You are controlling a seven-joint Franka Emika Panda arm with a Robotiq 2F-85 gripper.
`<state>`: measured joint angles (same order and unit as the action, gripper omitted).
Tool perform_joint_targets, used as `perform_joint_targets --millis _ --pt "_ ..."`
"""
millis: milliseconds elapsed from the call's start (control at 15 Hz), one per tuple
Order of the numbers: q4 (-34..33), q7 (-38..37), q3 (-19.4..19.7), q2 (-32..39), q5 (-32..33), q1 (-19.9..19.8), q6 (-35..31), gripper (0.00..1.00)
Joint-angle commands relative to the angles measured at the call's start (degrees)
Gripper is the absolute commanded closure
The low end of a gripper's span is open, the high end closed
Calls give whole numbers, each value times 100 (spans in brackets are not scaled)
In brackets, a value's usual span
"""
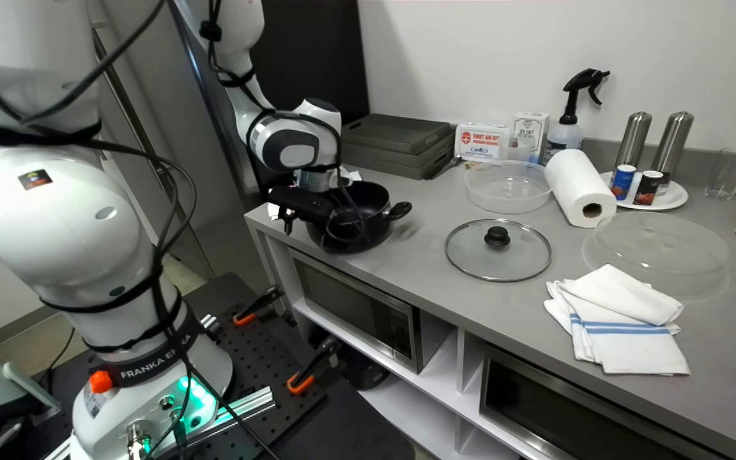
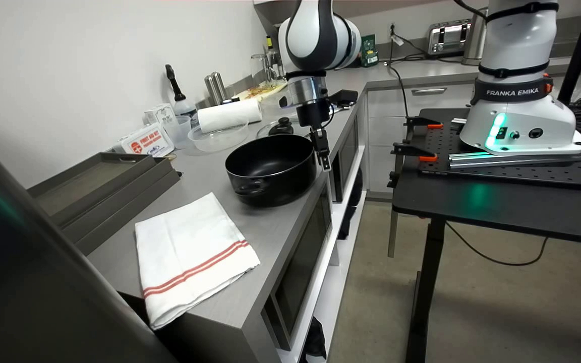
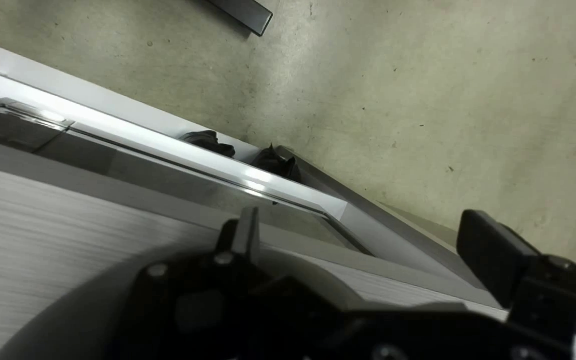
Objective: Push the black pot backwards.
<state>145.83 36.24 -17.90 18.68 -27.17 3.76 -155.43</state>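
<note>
The black pot (image 2: 270, 189) stands upright on the grey counter near its front edge, its dark interior bare in an exterior view. It also shows in another exterior view (image 1: 377, 220), partly hidden behind my gripper. One side handle (image 1: 400, 210) points along the counter towards the glass lid. My gripper (image 2: 323, 157) hangs beside the pot's wall on the counter's front-edge side, fingers low. I cannot tell whether it touches the pot. In the wrist view my gripper (image 3: 368, 245) is open, with its fingers wide apart and nothing between them. A dark curved shadow lies below.
The glass lid (image 1: 499, 259) lies on the counter beside the pot. Dark stacked trays (image 1: 400, 137) and a first aid box (image 1: 482, 142) stand by the wall. A red-striped towel (image 2: 189, 252) and a blue-striped towel (image 1: 623, 319) lie on the counter. A paper roll (image 1: 579, 185) lies farther along.
</note>
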Motion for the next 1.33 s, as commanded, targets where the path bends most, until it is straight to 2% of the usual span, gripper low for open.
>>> perform_joint_targets --millis 0,400,1267 --pt "-154 -204 -160 118 188 -124 -155 0" --pt "-382 -297 -221 193 254 -149 -72 0" --pt "-1363 -1462 -235 746 989 61 99 0"
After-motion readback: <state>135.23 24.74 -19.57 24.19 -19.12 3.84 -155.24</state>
